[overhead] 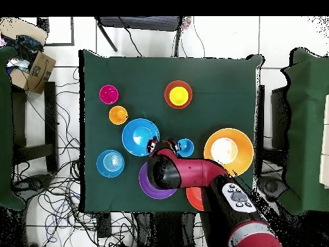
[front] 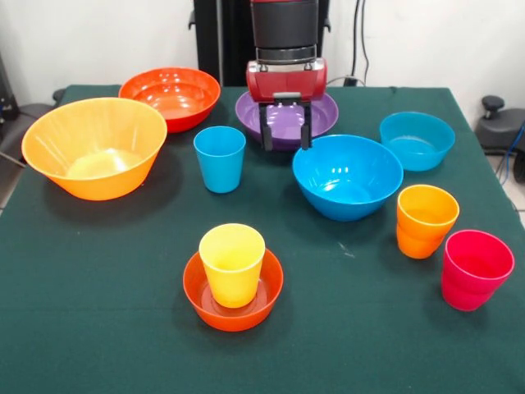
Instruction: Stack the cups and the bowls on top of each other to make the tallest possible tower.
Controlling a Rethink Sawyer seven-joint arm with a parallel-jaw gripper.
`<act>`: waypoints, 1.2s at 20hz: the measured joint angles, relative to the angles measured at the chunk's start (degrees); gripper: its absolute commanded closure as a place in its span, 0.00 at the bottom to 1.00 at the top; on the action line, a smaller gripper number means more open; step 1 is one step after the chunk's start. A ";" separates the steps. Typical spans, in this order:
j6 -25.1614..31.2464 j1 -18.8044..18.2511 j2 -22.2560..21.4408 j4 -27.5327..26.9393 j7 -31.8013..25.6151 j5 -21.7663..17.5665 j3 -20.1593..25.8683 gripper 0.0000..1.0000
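Green cloth covered the table (front: 98,328), and nothing on it had been built into a tower apart from one pair. From my remote seat I saw the black-fingered gripper (front: 285,130) hanging in the upper middle of the front view, its two fingers parted at a moderate width and holding nothing. Directly behind and beneath them lay the shallow purple plastic bowl (front: 320,115), so the jaws straddled its near rim in the picture; I could not tell whether they touched it.

Just below and right of the jaws sat the large blue glossy bowl (front: 348,176), and just left of them stood the blue plastic cup (front: 220,158), both apart from the fingers. The small teal-blue bowl (front: 417,139) rested at the right, the medium red-orange bowl (front: 171,97) at the upper left, and the large light orange bowl (front: 94,146) at the left edge.

In the lower middle the yellow cup (front: 232,263) stood upright inside the small red-orange bowl (front: 233,305), the only stacked pair. The orange cup (front: 425,220) and the pinkish red cup (front: 476,268) stood side by side at the lower right, near each other.

In the overhead view the red arm (overhead: 193,172) reached up from the bottom, covering part of the purple bowl, well apart from the yellow cup near the top.
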 measured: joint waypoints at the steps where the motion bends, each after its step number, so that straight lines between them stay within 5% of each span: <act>1: 0.01 0.03 0.58 0.01 0.00 -0.01 0.00 0.00; 24: -0.01 0.43 5.67 -0.03 0.00 0.01 0.92 0.00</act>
